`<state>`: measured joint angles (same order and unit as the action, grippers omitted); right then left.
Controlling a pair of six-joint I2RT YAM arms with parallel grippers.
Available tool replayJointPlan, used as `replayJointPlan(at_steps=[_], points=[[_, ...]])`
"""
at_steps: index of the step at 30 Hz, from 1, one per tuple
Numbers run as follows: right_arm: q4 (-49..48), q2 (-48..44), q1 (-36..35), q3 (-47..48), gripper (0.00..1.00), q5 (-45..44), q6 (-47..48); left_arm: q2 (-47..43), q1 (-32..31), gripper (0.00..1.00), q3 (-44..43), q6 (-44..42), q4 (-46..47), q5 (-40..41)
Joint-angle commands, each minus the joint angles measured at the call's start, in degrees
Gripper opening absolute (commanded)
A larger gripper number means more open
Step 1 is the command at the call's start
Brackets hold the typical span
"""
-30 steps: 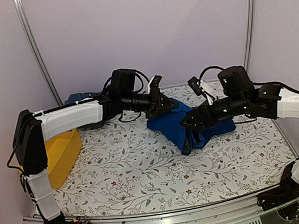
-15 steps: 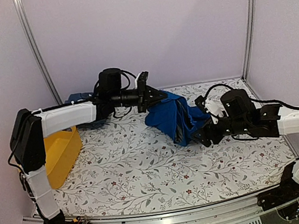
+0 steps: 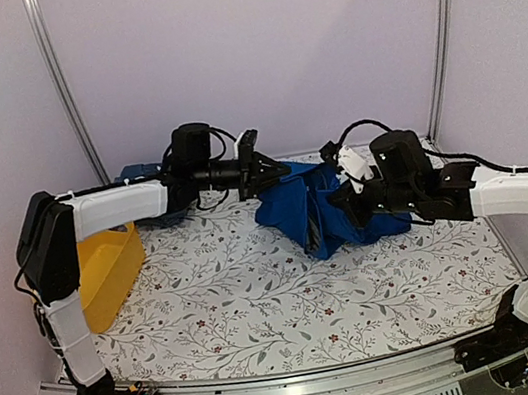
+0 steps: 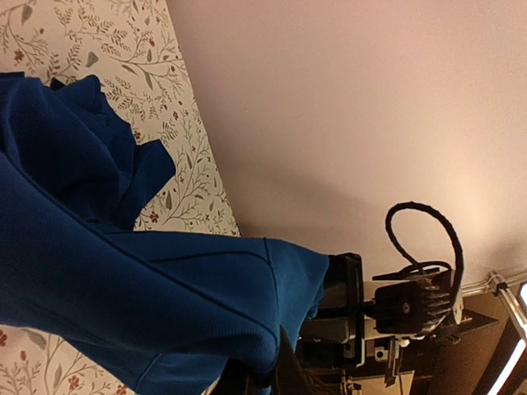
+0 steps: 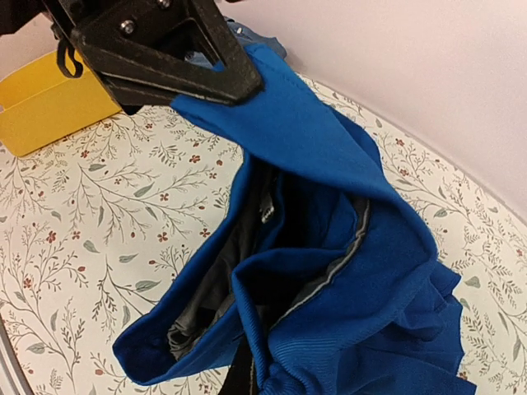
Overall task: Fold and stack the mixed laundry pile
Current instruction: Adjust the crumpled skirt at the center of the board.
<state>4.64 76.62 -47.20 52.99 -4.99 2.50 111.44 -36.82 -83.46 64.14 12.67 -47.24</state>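
Observation:
A royal-blue garment (image 3: 308, 206) hangs bunched between my two grippers above the floral table, its lower folds resting on the cloth. My left gripper (image 3: 278, 172) is shut on its upper left corner; the left wrist view shows the blue fabric (image 4: 148, 288) pinched at the left gripper (image 4: 263, 374). Lower and to the right, my right gripper (image 3: 340, 207) is shut on a folded edge, and in the right wrist view the right gripper (image 5: 247, 383) pinches the garment (image 5: 329, 164). Dark blue laundry (image 3: 138, 172) lies behind the left arm, mostly hidden.
A yellow tub (image 3: 110, 267) stands at the table's left edge, and the yellow tub (image 5: 49, 107) also shows in the right wrist view. The floral tablecloth (image 3: 261, 299) covers the table in front of the garment. Walls close in the back and both sides.
My right gripper has gone from open to shut on the blue garment and sunk slightly. The left gripper has carried its corner up and a little left.

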Motion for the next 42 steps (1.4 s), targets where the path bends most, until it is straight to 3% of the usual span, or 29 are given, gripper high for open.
replayJointPlan(at_steps=[1, 4, 7, 10, 16, 19, 22, 26, 28, 35, 42], points=[[1.10, -2.91, -0.02, 7.00, 0.00, 2.94, 3.07, -2.11, 5.57, 0.26, -0.77, -4.88, -3.24, 0.34], [4.86, -3.21, 0.07, 14.42, 0.00, 2.74, 3.18, -5.46, 10.30, 0.62, 2.63, -10.58, -6.18, 2.65], [10.18, 1.12, 0.04, 24.42, 0.00, 1.24, 3.47, -12.82, 11.47, 0.84, 7.72, -20.99, -15.75, 11.27], [13.95, 7.78, 0.54, 32.93, 0.00, -1.56, 2.71, -22.50, 10.86, 0.97, 21.10, -23.58, -14.84, 16.98], [21.06, 20.38, 2.84, 46.90, 0.00, -6.36, -3.18, -38.73, 6.08, 0.98, 48.36, -22.14, -5.86, 23.50], [21.20, 23.62, 5.31, 48.69, 0.00, -5.73, -7.35, -44.72, -2.67, 1.00, 56.16, -21.89, 0.12, 32.60], [21.20, 26.12, 8.25, 49.05, 0.00, -3.06, -10.72, -44.29, -7.61, 1.00, 60.02, -22.68, 7.30, 38.78], [20.67, 28.20, 10.08, 48.92, 0.00, -0.52, -13.00, -37.52, -15.73, 1.00, 57.39, -32.84, 14.36, 49.30], [20.23, 29.07, 10.19, 48.83, 0.00, -0.37, -13.11, -31.45, -17.54, 0.99, 54.51, -35.70, 17.22, 50.53], [20.08, 30.41, 10.94, 48.80, 0.00, -0.26, -13.82, -18.24, -18.77, 0.96, 48.29, -41.00, 27.77, 47.02], [20.20, 30.69, 12.10, 48.70, 0.00, 0.11, -14.38, -10.56, -21.15, 0.93, 41.91, -44.39, 29.91, 43.44]])
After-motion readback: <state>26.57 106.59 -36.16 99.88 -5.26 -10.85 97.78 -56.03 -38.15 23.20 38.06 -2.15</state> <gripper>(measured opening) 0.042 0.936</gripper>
